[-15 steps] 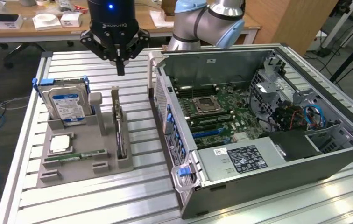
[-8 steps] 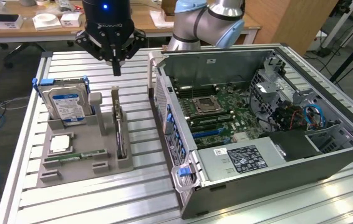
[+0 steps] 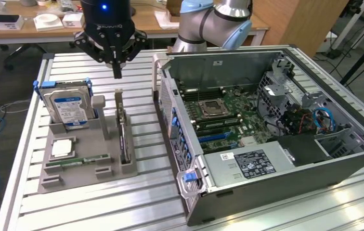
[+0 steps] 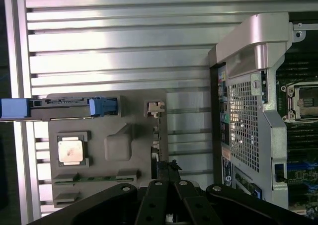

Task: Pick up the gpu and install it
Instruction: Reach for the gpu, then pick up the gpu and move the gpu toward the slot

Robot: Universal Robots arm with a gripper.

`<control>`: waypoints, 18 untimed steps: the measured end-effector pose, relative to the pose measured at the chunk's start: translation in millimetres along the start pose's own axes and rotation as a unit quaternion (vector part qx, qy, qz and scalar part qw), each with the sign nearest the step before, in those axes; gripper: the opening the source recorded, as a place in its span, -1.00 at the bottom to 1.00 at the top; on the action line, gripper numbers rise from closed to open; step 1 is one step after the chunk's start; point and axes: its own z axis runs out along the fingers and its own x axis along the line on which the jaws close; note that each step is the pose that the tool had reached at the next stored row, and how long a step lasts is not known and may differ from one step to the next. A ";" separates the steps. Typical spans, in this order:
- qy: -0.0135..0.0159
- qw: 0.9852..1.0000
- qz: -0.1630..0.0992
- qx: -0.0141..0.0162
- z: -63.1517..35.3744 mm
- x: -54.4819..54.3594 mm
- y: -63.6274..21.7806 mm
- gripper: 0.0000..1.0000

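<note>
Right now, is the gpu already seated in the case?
No. The gpu stands on edge in the grey holder, outside the open computer case.

Two cameras, one table [image 3: 105,207].
Exterior, we look down obliquely; at the wrist, straight down past the gripper [image 4: 166,166], nearer. Both share the parts holder [image 3: 72,182] and computer case [image 3: 266,199].

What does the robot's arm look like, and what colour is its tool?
The arm is made of smooth silvery-grey tubes with rounded light blue caps at the joints. The tool is black, wide at the top and narrowing to a thin tip, with white lettering and a small blue light on its body.
</note>
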 end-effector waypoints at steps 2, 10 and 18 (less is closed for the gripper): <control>0.000 1.000 0.000 0.000 0.0 0.2 0.0 -0.79; 0.000 1.000 0.000 0.000 0.0 0.3 0.0 -0.79; 0.000 1.000 0.000 0.000 0.0 0.3 0.0 -0.42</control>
